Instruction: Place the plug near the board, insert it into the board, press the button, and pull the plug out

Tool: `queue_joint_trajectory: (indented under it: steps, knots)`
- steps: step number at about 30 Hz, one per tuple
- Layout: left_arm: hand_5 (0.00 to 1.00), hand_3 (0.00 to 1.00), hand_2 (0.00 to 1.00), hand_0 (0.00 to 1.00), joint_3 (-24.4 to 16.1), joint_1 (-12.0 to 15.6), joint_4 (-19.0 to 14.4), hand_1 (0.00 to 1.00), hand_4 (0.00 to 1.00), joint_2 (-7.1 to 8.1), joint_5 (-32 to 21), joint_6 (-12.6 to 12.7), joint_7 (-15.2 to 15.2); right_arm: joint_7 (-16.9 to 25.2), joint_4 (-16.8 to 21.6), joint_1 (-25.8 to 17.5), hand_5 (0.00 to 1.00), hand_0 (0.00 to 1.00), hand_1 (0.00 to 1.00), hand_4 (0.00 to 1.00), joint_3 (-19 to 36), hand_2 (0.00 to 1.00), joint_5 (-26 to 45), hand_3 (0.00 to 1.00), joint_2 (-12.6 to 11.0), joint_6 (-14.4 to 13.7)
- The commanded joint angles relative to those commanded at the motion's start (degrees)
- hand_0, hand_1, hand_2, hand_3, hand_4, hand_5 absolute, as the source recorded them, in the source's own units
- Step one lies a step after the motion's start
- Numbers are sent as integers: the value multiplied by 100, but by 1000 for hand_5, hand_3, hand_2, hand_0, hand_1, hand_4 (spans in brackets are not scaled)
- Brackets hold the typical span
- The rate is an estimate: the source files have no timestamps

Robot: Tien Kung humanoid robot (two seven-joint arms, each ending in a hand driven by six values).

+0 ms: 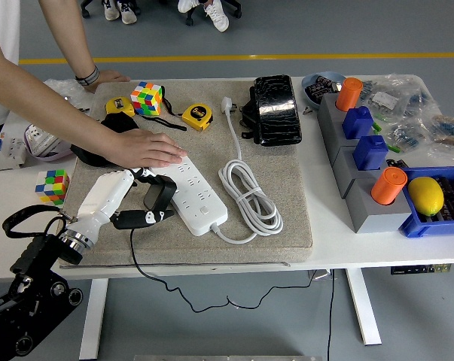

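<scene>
A white power strip (pixel 202 198) lies slanted on the grey mat (pixel 287 218), its white cord coiled to the right (pixel 249 192). My left hand (pixel 147 197) is shut on the black plug (pixel 164 192), which stands tilted at the strip's near left edge, touching it. I cannot see whether its pins are in a socket. The plug's black cable (pixel 140 263) trails off the table's front edge. A person's hand (pixel 147 148) lies flat on the strip's far left end, just beyond my fingers. My right arm is out of view.
On the mat's far side sit a Rubik's cube (pixel 146 98), a yellow tape measure (pixel 197 116) and a black pouch (pixel 275 109). Another cube (pixel 55 185) is left of my forearm. Grey holders (pixel 354 177) and a blue bin with a lemon (pixel 426 195) stand at the right.
</scene>
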Motion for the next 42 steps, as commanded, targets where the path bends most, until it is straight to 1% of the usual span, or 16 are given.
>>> queue_joint_trajectory:
  steps: [14, 26, 32, 36, 39, 42]
  knots:
    - [469, 584, 618, 511, 152, -207, -20, 611, 982, -67, -2, -83, 14, 13, 1, -3, 356, 549, 572, 819, -2, 523, 4, 503, 7, -1]
    - [469, 587, 615, 515, 278, -472, 49, 610, 980, -102, 0, -151, 74, 17, 23, 15, 356, 549, 571, 819, 64, 523, -55, 503, 4, -4]
    - [469, 588, 614, 506, 317, -505, 64, 609, 980, -128, -1, -195, 110, 20, 28, 16, 356, 548, 571, 819, 76, 523, -69, 503, 2, -6]
    - [470, 585, 608, 503, 262, -441, -35, 601, 980, -89, -22, -103, -10, 26, 28, 5, 355, 549, 572, 818, 84, 523, -69, 503, 2, -10]
    - [470, 585, 608, 503, 213, -411, -101, 601, 980, -40, 19, -126, 16, 26, 21, -10, 355, 549, 572, 818, 66, 523, -52, 503, 2, -10]
    - [472, 583, 601, 500, 253, -426, -112, 600, 982, -5, 66, -167, 56, 32, 26, -8, 356, 549, 571, 818, 100, 523, -70, 503, 8, -12]
